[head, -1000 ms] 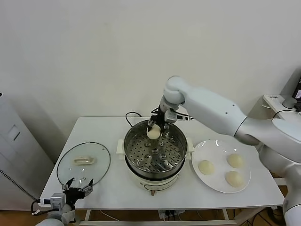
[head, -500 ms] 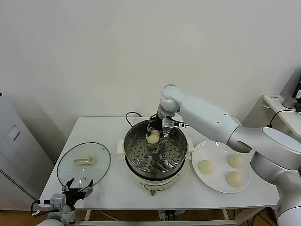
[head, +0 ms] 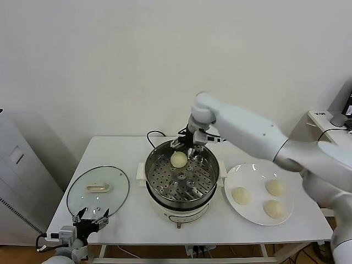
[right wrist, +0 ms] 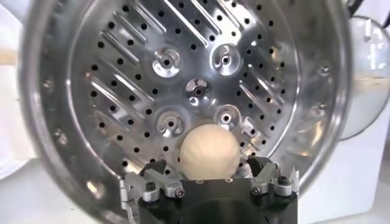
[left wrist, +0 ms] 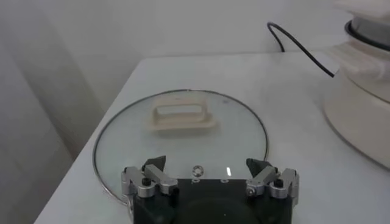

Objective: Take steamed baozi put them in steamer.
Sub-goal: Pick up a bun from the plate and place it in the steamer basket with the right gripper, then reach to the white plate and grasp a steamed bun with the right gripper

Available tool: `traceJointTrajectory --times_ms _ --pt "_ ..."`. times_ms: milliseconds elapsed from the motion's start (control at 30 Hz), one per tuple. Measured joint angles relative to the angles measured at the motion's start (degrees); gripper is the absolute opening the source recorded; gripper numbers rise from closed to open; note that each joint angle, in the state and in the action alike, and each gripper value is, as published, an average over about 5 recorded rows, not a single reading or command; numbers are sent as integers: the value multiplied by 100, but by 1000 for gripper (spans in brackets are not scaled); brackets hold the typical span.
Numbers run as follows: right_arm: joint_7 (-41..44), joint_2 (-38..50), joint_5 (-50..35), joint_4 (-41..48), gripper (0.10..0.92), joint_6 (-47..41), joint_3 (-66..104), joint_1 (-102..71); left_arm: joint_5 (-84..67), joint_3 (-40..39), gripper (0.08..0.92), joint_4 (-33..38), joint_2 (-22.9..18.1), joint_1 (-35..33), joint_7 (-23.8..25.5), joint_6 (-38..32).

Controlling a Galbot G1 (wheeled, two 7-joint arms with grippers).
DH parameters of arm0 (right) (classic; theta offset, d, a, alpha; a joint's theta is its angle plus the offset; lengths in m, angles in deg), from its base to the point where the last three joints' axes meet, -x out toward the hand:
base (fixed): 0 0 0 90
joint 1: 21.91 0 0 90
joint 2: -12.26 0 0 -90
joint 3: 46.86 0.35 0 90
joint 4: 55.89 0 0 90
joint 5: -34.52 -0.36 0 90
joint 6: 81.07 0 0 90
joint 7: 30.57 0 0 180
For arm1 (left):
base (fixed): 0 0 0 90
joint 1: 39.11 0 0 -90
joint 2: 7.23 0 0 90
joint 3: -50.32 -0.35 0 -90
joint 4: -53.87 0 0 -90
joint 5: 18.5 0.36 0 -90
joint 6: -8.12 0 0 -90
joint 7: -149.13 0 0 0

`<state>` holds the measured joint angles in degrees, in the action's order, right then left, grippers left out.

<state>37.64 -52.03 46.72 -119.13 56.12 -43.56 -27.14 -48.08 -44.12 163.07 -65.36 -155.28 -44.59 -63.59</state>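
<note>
The steamer [head: 151, 165] stands mid-table, its perforated tray showing in the right wrist view [right wrist: 122, 79]. One baozi [head: 178, 159] rests on the tray near the back wall; it also shows in the right wrist view [right wrist: 209, 152]. My right gripper [head: 185, 144] hovers just above and behind it, open, with the fingers spread on either side of the bun [right wrist: 209, 165]. Three more baozi [head: 241, 194] [head: 275, 187] [head: 274, 208] lie on the white plate [head: 250, 170] to the right. My left gripper [head: 92, 214] is parked low at the front left, open and empty [left wrist: 206, 167].
A round glass lid [head: 98, 190] [left wrist: 183, 140] lies on the table's left side, right in front of the left gripper. A black cord [head: 154, 135] runs behind the steamer. The steamer's white base [left wrist: 359, 91] shows in the left wrist view.
The right gripper lowered the baozi into the steamer, let go of it and has risen slightly towards the back rim. The left arm has not moved.
</note>
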Motion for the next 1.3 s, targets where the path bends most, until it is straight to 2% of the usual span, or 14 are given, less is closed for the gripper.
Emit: traceJointTrajectory --times_ms 333,533,867,1067,1300 --pt "249 980 -2248 -201 823 -167 -1601 1294 26 -31 823 39 6 -8 0 5" --pt "256 1557 -3065 -360 823 -1301 -2318 1624 26 -34 823 57 -7 -13 1 5" --pt "42 2203 -3736 -556 823 -3634 -2824 1477 26 34 823 67 -84 -83 1 0" --pt "-124 2334 -3846 -555 823 -4361 -2877 1147 26 40 823 43 -118 -86 1 -2" --pt "-289 2324 -3775 -461 823 -4802 -2746 673 35 40 823 7 -157 -79 0 -1"
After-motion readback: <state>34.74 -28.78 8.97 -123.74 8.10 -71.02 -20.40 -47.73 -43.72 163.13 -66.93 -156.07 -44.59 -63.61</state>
